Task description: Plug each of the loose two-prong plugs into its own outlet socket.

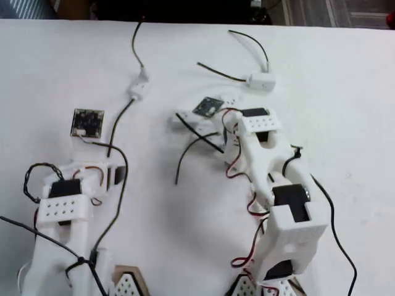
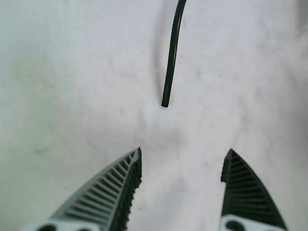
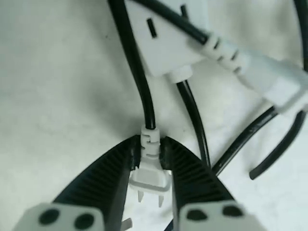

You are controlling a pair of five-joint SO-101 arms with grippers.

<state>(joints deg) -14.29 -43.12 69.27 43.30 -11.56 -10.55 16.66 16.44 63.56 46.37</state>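
L gripper (image 2: 185, 151) spread wide, nothing btw its dark ribbed fingers (image 2: 115, 187). White table (image 2: 57, 86) beneath. Black cable (image 2: 171, 53) lies on the table ahead of the gripper, approx straight w/ a slight bend. Its cut end faces the gap btw the tips, apart from both.

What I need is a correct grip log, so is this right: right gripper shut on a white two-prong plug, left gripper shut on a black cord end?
The left gripper is open: the left wrist view shows the black cord end lying apart from it. The right gripper is shut on the plug.
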